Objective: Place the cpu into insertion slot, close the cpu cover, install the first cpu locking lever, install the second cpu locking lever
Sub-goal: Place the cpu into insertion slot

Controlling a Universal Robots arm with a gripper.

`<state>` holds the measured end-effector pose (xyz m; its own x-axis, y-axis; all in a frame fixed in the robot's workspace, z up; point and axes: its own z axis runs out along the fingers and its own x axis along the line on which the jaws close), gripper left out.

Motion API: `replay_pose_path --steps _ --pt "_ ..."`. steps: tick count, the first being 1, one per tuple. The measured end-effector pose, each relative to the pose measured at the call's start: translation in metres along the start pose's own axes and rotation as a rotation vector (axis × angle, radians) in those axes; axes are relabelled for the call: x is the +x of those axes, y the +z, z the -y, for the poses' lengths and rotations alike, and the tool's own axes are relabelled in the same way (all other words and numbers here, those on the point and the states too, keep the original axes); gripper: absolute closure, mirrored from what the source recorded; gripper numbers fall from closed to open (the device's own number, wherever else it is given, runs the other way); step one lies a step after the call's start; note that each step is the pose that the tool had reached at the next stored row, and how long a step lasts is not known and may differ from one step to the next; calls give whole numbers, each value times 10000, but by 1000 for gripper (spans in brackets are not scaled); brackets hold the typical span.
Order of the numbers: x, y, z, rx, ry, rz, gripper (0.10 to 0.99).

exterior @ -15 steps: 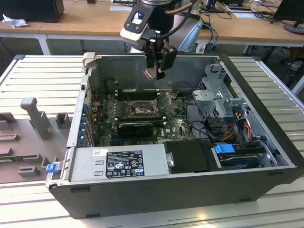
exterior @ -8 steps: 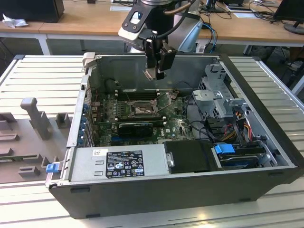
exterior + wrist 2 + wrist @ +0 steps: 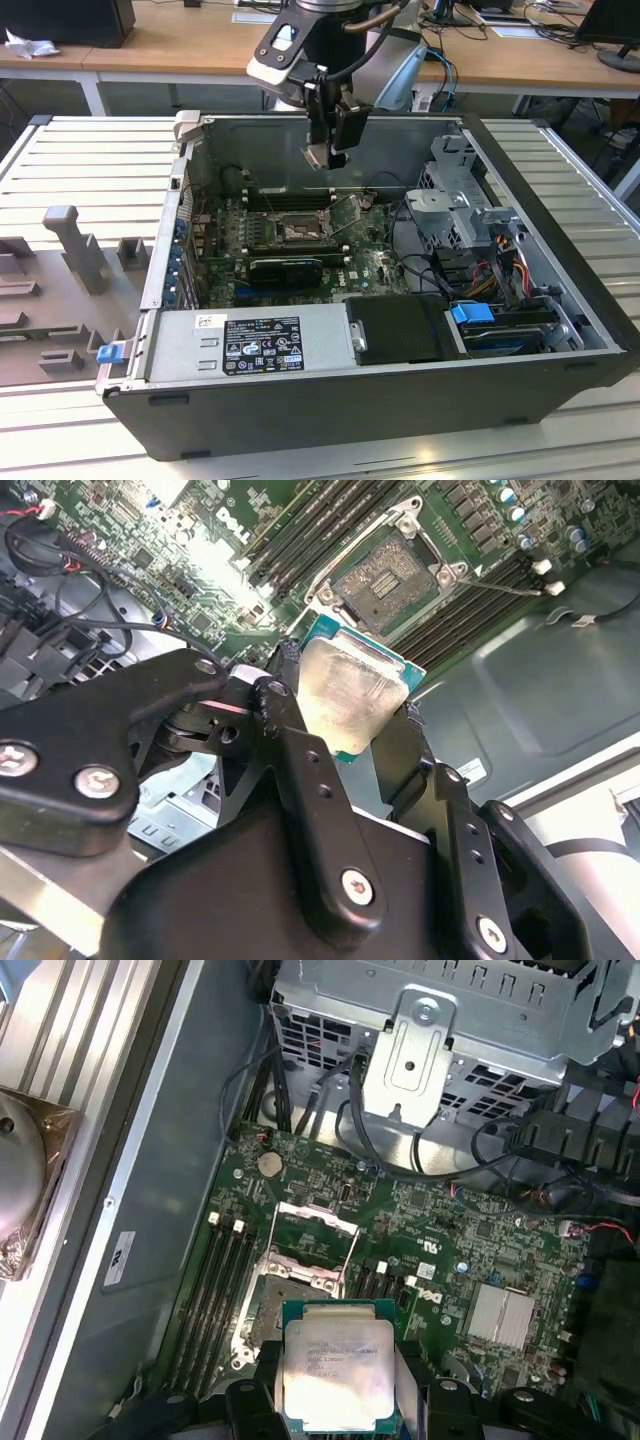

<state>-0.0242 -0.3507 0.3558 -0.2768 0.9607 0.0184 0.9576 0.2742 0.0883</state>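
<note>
Cpu (image 3: 316, 157) is what we find clamped in the jaws, which grip it by two opposite edges with its pale silvery face turned up toward both wrist cameras (image 3: 350, 695) (image 3: 338, 1365). In the exterior view we see it hanging in the air inside the open computer case (image 3: 400, 400), well clear of the green circuit board (image 3: 370, 265), while the case itself lies on the ribbed grey bench (image 3: 80, 160). We make out the insertion slot (image 3: 298, 230) under the cpu on the board, and its brownish contact field (image 3: 385, 578) lies bare. In the first wrist view we see the cpu cover (image 3: 306, 1276) swung open beside the slot (image 3: 268, 1312), with board showing through its window. Long memory slots (image 3: 225, 1270) run alongside the socket.
</note>
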Motion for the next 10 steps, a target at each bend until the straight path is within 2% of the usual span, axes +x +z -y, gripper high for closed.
replay_pose_path --steps 10 --pt "0 7 1 -10 549 49 553"
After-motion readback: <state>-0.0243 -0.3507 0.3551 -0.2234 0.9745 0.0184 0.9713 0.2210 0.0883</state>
